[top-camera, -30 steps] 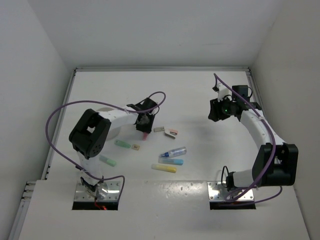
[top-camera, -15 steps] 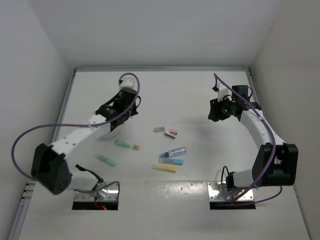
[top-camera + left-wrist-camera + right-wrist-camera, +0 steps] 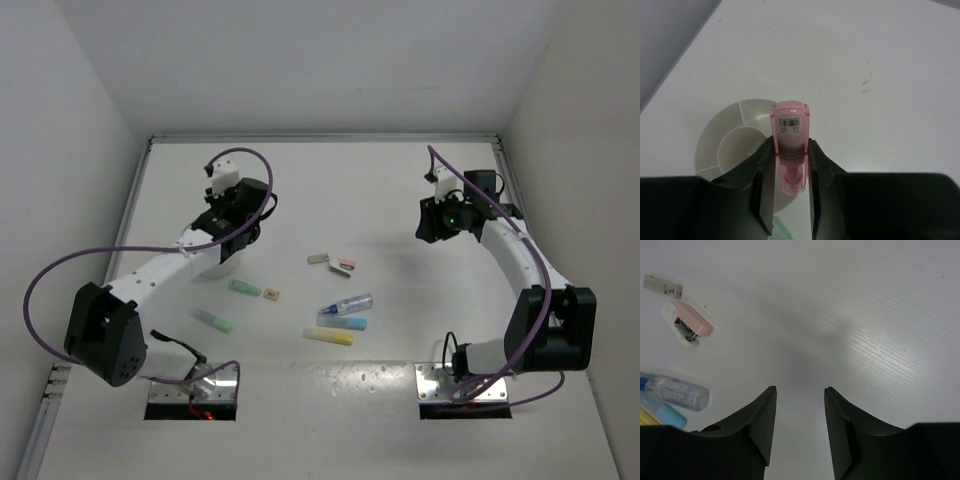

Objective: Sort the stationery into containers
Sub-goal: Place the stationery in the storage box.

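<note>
My left gripper [image 3: 238, 232] is shut on a pink marker [image 3: 790, 137] and holds it above the right part of the round white divided dish [image 3: 715, 132], which shows in the top view [image 3: 214, 266] mostly hidden under the arm. My right gripper [image 3: 432, 222] is open and empty above bare table, also in its own view [image 3: 799, 390]. On the table lie a mint marker [image 3: 244, 288], a tan eraser [image 3: 271, 294], a green marker [image 3: 214, 321], a clear blue-capped tube [image 3: 347, 304], a light blue marker [image 3: 343, 322], a yellow marker [image 3: 328, 337], a grey eraser [image 3: 318, 259] and a pink and white stapler.
White walls close the table in at the back and both sides. The right wrist view shows the grey eraser [image 3: 662, 286], the pink and white stapler and the clear tube [image 3: 677, 392] to the left of the fingers.
My left arm has swung from the table's middle to the left and back, carrying the pink marker to above the dish. The right arm has not moved.
</note>
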Controlling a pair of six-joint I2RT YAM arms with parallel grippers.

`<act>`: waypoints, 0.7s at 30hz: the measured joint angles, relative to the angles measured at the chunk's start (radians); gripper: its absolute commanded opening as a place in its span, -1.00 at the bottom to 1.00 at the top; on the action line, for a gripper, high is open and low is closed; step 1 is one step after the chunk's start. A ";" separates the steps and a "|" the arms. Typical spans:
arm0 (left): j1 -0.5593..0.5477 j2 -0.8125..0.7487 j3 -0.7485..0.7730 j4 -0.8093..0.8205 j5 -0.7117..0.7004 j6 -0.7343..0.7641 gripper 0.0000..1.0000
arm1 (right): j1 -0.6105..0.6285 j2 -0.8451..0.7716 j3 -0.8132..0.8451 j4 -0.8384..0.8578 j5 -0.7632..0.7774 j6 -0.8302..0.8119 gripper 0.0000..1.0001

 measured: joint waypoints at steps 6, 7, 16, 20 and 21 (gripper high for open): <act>0.036 0.039 0.000 -0.004 -0.041 -0.019 -0.91 | 0.000 0.001 0.001 0.000 -0.012 0.000 -0.12; 0.037 0.053 0.000 -0.004 -0.041 -0.019 -0.91 | 0.000 0.002 0.001 -0.001 -0.013 0.000 -0.12; 0.041 0.131 0.000 -0.016 -0.006 -0.019 -0.66 | 0.000 0.002 0.001 -0.009 -0.016 0.000 -0.12; 0.041 0.143 0.000 -0.019 -0.003 -0.019 -0.56 | 0.000 0.002 0.001 -0.013 -0.016 0.000 -0.12; 0.041 0.146 0.000 -0.019 -0.003 -0.019 -0.56 | 0.000 0.002 0.001 -0.014 -0.016 0.000 -0.12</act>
